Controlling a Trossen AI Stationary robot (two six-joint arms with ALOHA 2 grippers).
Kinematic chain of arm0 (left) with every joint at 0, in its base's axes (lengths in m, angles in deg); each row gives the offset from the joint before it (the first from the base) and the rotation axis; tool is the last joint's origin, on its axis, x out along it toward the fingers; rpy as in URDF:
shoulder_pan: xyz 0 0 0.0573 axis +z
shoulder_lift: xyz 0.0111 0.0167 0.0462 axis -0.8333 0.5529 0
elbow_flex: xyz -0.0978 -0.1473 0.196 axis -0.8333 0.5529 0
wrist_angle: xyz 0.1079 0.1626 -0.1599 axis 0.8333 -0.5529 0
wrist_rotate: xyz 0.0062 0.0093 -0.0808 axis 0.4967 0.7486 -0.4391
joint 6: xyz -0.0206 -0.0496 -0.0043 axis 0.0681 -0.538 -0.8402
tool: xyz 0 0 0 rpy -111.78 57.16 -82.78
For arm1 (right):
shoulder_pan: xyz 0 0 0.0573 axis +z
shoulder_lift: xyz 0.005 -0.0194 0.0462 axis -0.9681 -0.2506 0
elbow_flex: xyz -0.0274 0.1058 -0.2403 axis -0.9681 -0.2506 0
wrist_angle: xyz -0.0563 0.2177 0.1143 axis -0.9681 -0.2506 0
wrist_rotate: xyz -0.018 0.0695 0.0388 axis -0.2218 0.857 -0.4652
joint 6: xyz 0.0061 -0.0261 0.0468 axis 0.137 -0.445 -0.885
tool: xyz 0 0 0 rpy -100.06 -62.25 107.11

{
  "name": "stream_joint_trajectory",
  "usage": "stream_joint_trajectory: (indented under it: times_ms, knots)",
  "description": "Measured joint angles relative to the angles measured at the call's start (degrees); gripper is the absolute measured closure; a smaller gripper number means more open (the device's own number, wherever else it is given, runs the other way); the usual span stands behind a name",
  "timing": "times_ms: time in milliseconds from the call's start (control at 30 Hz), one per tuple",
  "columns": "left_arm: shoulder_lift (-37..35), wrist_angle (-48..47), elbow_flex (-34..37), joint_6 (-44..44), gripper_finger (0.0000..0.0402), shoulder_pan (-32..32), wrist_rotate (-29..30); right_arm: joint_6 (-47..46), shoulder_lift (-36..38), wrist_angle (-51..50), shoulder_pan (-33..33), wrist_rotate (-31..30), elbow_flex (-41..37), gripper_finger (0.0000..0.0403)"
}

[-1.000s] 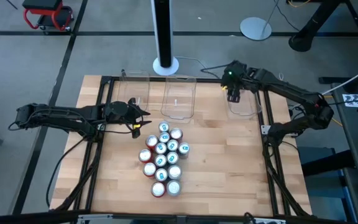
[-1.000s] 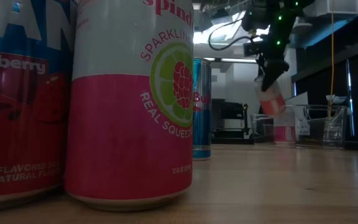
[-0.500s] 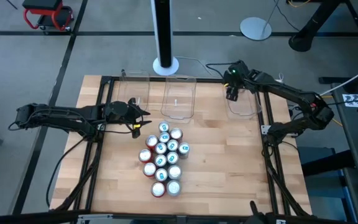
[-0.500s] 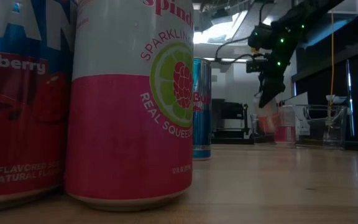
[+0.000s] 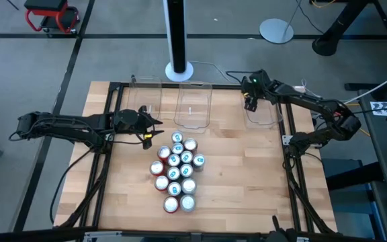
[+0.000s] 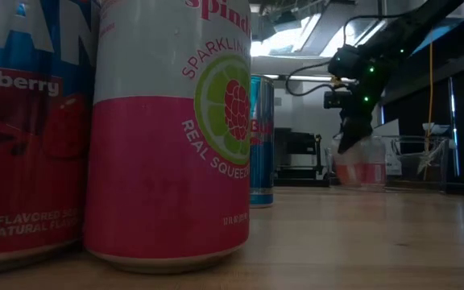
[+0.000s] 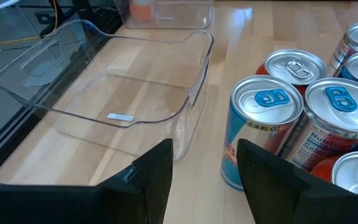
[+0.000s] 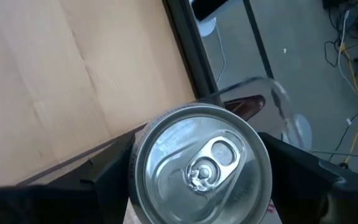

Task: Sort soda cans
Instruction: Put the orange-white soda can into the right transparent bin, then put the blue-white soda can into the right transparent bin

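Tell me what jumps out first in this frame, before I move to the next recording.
The tight cluster of soda cans at the middle of the wooden table draws the eye first. Next, the right hand at the far right, holding a can over the right clear bin. The left hand waits open beside the cluster, with an empty bin ahead of it.

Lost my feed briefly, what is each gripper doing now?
Left gripper: open, empty, near the can cluster.
Right gripper: shut on a soda can.

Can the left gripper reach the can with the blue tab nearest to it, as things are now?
Probably yes. The left gripper is open and holds nothing, and the can with the blue tab stands just ahead of its fingers, at the cluster's edge, with nothing between them.
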Motion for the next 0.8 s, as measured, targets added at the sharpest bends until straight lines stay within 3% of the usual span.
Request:
stream_joint_trajectory:
  times_ms: [167,433,800]
  knots:
    - [0.00,0.09,0.00,-0.03,0.0233,0.00,0.02,0.04,0.00,2.04,0.00,0.13,-1.31,0.0108]
    - [0.00,0.67,0.00,-0.03,0.0233,0.00,0.00,1.32,-0.02,2.44,0.03,-1.84,-1.35,0.0064]
    - [0.00,0.86,0.00,-0.03,0.0233,0.00,0.00,2.86,-0.02,4.91,0.16,-4.34,-1.03,0.0058]
